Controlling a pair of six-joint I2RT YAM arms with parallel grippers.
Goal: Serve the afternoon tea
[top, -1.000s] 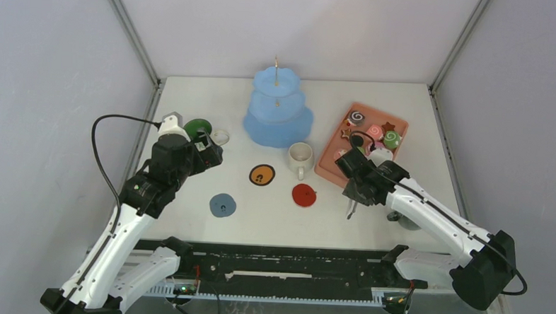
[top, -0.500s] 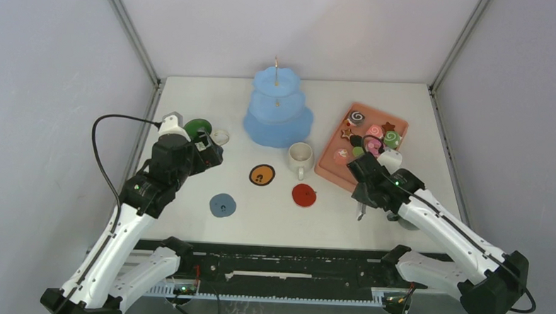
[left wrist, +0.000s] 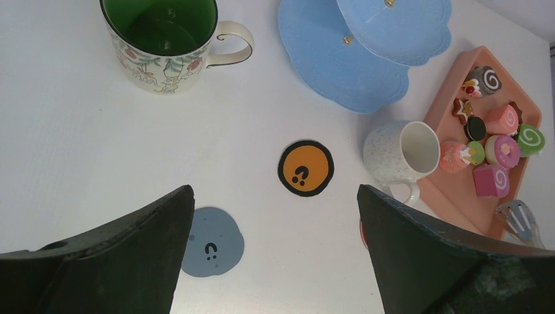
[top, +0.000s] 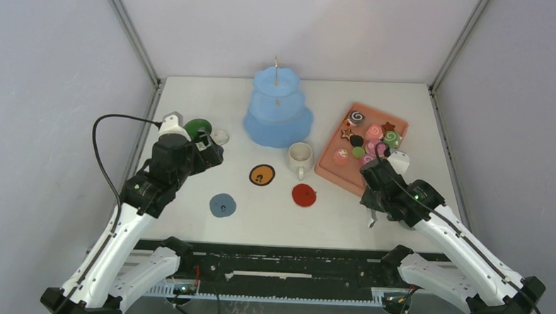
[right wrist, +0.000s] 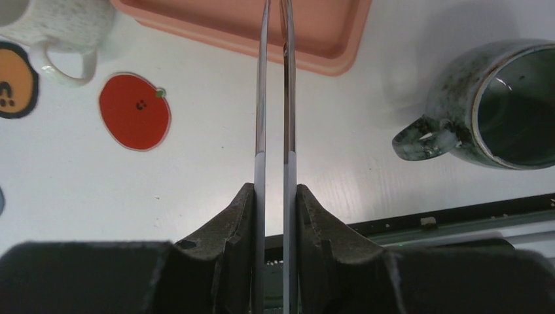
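Small pastries (top: 364,138) lie on the salmon-pink tray (top: 333,172); they also show in the left wrist view (left wrist: 497,140). The cream mug (top: 300,156) stands left of the tray. The green mug (top: 196,127) sits at the left, partly behind my left gripper (top: 210,152), which is open and empty (left wrist: 275,196). The grey mug (right wrist: 497,111) stands right of my right gripper (right wrist: 273,196), hidden under that arm in the top view. The right gripper (top: 375,196) is shut on metal tongs (right wrist: 261,98), near the tray's front corner.
A blue three-tier stand (top: 278,111) stands at the back centre. Three flat coasters lie on the table: orange (top: 262,175), red (top: 304,195) and blue-grey (top: 223,205). The black rail (top: 278,260) runs along the near edge.
My right arm has moved a little right and up with the tongs, uncovering more of the pastries. The left arm has not moved.
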